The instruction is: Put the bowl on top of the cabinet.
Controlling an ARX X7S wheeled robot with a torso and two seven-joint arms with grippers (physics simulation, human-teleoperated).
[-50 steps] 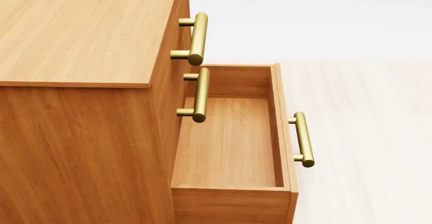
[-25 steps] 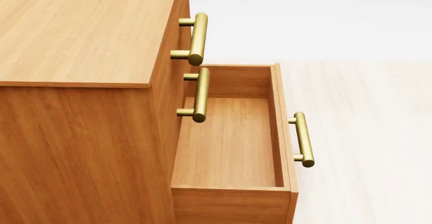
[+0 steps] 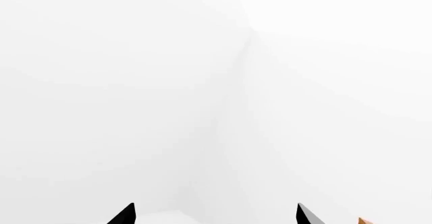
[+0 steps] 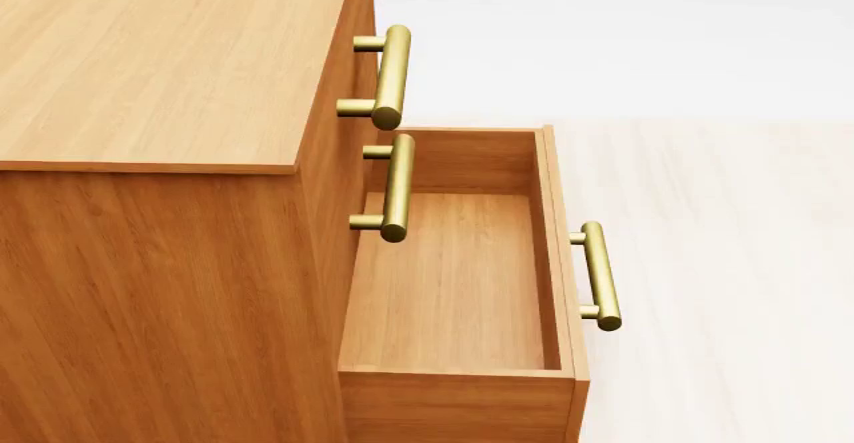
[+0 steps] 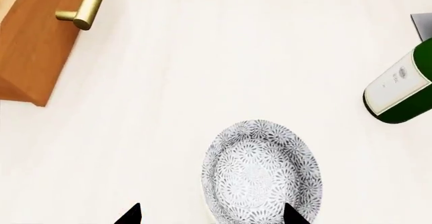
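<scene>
The bowl [image 5: 262,176], white with a dense grey floral pattern, sits upright on the pale floor in the right wrist view. My right gripper [image 5: 212,216] hangs over it, open; one dark fingertip [image 5: 292,215] overlaps the bowl's rim and the other is over bare floor. The orange-brown cabinet [image 4: 147,63] fills the left of the head view, its flat top bare; a corner of it [image 5: 34,47] shows in the right wrist view. My left gripper [image 3: 214,215] is open and faces white walls. Neither gripper shows in the head view.
A lower drawer [image 4: 454,283] stands pulled out, with nothing inside, its brass handle [image 4: 601,278] toward the pale floor. Two more brass handles [image 4: 390,75] jut from the shut drawers above. A dark green bottle [image 5: 401,90] with a white label stands on the floor near the bowl.
</scene>
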